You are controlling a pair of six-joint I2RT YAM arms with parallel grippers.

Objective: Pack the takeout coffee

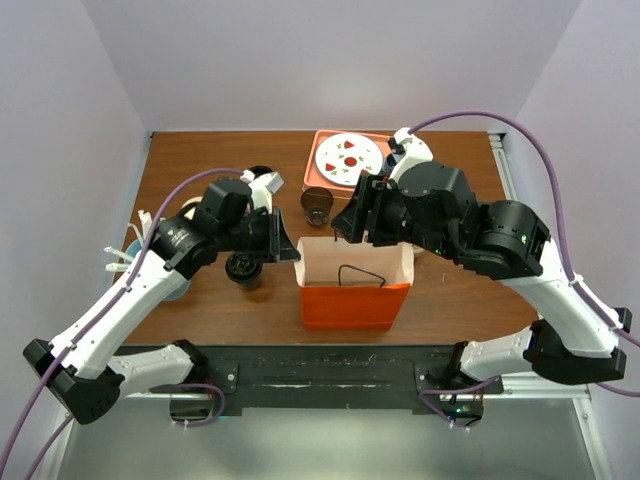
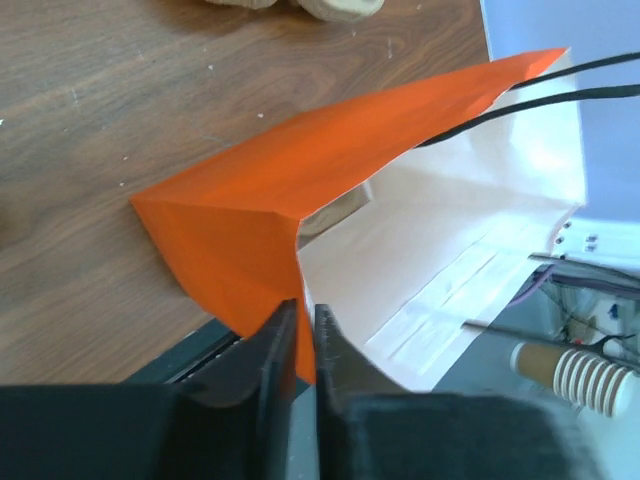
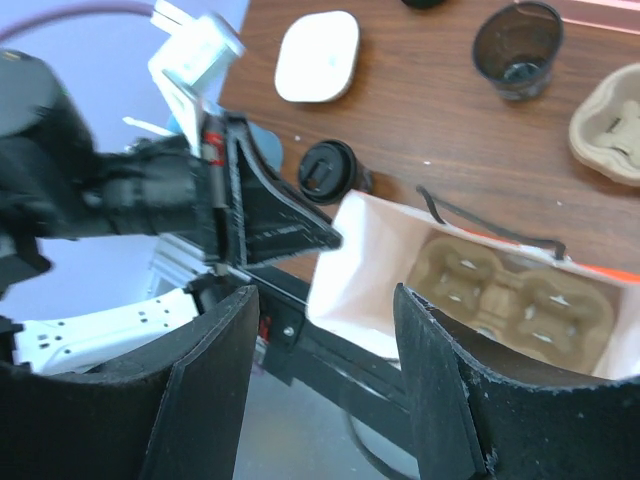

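The takeout coffee (image 1: 245, 270) (image 3: 325, 172), a dark cup with a round black lid, stands on the table just left of the orange paper bag (image 1: 355, 295) (image 2: 250, 215) (image 3: 370, 260). My left gripper (image 1: 290, 250) (image 2: 300, 310) is shut on the bag's left rim, with the orange wall pinched between its fingers. Over the bag's back rim, my right gripper (image 1: 348, 225) (image 3: 322, 300) hangs open and holds nothing. A brown cup carrier (image 3: 510, 295) lies at the bottom of the bag.
An open dark cup (image 1: 317, 205) (image 3: 517, 45) stands behind the bag. A pink tray with a white plate (image 1: 347, 158) sits at the back. A second carrier (image 3: 610, 130) and a white pad (image 3: 317, 55) lie on the table. The bag's black handles (image 1: 360, 275) stand up.
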